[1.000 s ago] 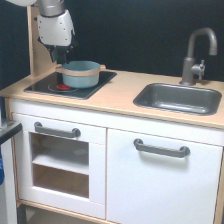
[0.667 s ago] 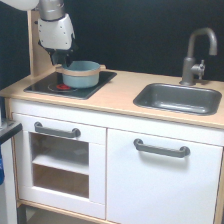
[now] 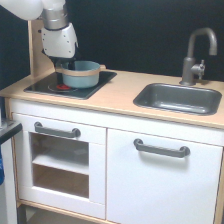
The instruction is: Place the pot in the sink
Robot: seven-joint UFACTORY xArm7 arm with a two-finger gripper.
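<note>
At upper left we see the gripper at the pot on the hob; the sink sits right.

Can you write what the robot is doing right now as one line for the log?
phase: at pot | pot: on black hob | pincer: at pot's rim, grip unclear | sink: no pot inside

Pot: light blue, tan rim band. Sink: dark grey. Hob: black, red ring. Countertop: light wood. Cabinet doors: white, grey handles. Arm: white and grey.
</note>
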